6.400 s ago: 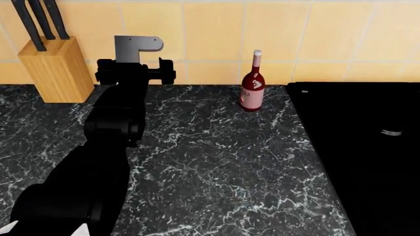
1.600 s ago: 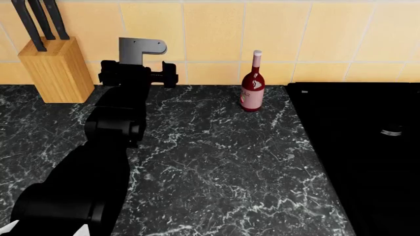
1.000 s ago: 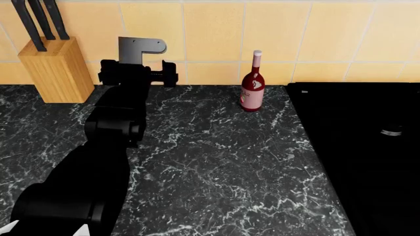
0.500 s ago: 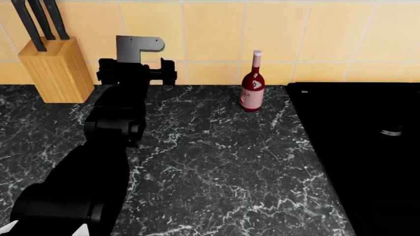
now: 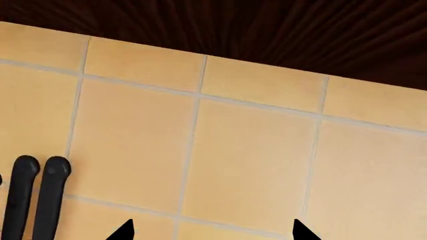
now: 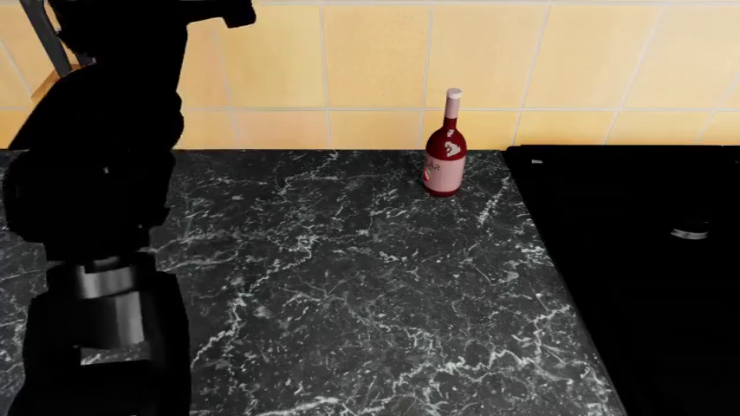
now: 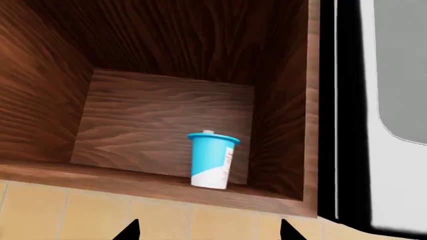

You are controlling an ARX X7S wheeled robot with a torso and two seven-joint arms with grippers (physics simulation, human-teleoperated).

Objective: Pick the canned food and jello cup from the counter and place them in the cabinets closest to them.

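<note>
Jello cup (image 7: 211, 160): stands upright inside the wooden cabinet (image 7: 160, 117), near its front lip; a nudge could tip it out.
Right claw (image 7: 208, 231): apart, empty.
Left claw (image 5: 212, 232): apart, empty, facing tiled wall (image 5: 253, 165).
Canned food: not visible.

Left arm (image 6: 104, 139) raised, hiding knife block.

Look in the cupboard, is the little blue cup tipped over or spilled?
No. The blue cup stands upright on the wooden cupboard shelf, near its front edge, with nothing spilled around it. Nothing looks odd.
</note>
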